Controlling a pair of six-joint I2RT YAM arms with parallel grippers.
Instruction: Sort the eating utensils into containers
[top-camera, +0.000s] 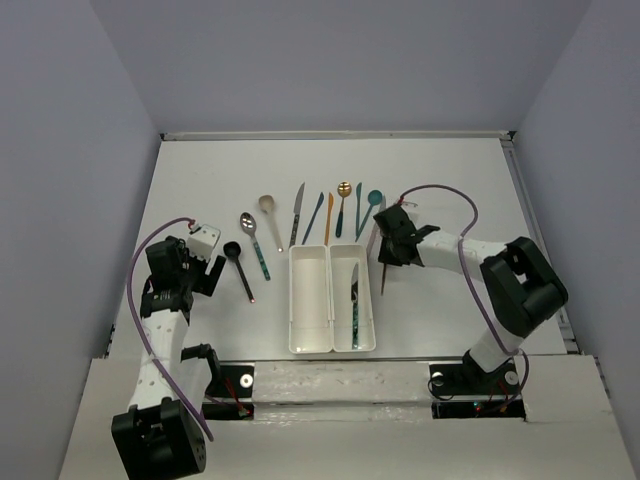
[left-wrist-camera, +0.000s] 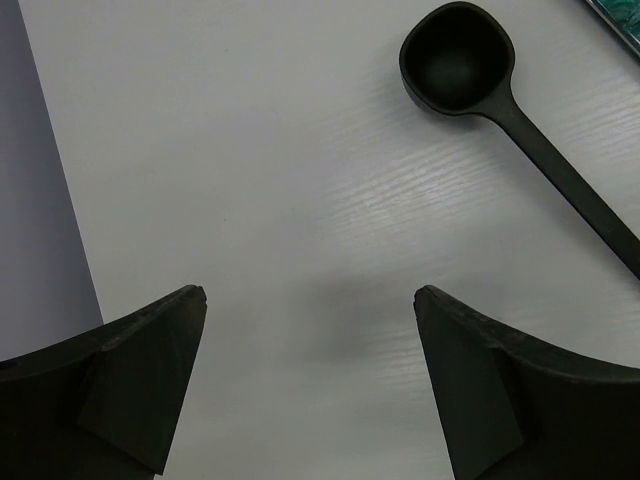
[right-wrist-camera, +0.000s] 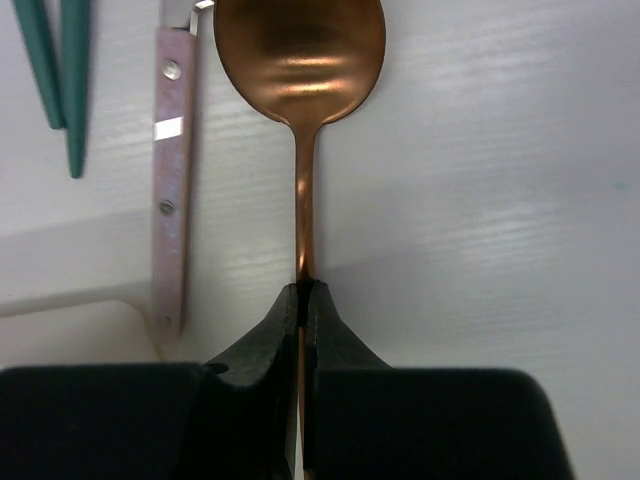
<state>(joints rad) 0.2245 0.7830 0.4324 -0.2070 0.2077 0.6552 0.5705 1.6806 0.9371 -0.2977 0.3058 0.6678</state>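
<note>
My right gripper (top-camera: 391, 243) (right-wrist-camera: 303, 288) is shut on the thin handle of a copper spoon (right-wrist-camera: 300, 50), just right of the white two-bin tray (top-camera: 330, 345); the spoon's handle end (top-camera: 384, 278) sticks out toward me. A pink-handled knife (right-wrist-camera: 172, 170) lies just left of the spoon. The right bin holds a teal-handled knife (top-camera: 354, 305); the left bin is empty. My left gripper (top-camera: 207, 266) (left-wrist-camera: 310, 295) is open and empty over bare table, near the black spoon (top-camera: 240, 266) (left-wrist-camera: 458, 60).
Several utensils lie in a row beyond the tray: a silver spoon with teal handle (top-camera: 253, 240), a beige spoon (top-camera: 268, 212), a silver knife (top-camera: 297, 212), blue (top-camera: 315, 215) and orange (top-camera: 328, 218) knives, a gold-headed spoon (top-camera: 343, 205), teal pieces (top-camera: 368, 208). A wall rises on each side.
</note>
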